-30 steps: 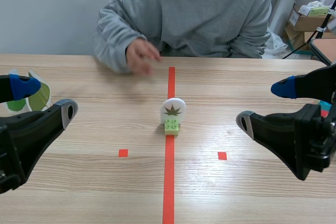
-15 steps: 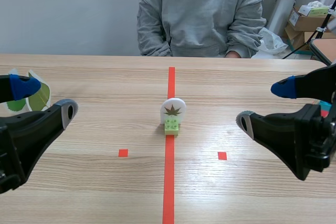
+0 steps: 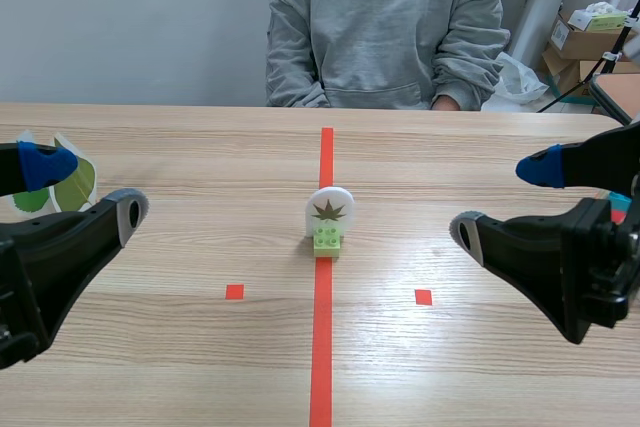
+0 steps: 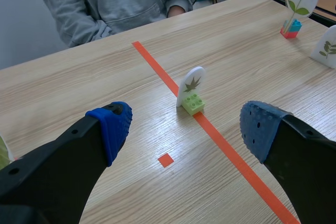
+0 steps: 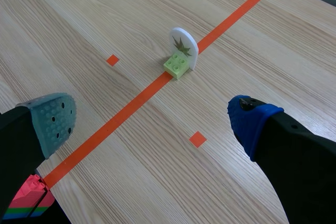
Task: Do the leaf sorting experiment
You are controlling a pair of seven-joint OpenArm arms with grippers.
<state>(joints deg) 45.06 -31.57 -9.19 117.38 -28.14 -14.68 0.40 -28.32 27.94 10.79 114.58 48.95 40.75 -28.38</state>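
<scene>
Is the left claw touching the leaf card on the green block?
Apart. The scene view shows a wide stretch of table between the left gripper and the leaf card.

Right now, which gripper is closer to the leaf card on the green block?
Right, slightly. The right gripper is open to the right of the leaf card; the left gripper is open farther off to its left.

Bright, even indoor light, soft shadows (very faint) on the table

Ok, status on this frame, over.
Left gripper open, right gripper open, both empty. Leaf card on green brick, upright on the red line, untouched. Nothing blocking it.
</scene>
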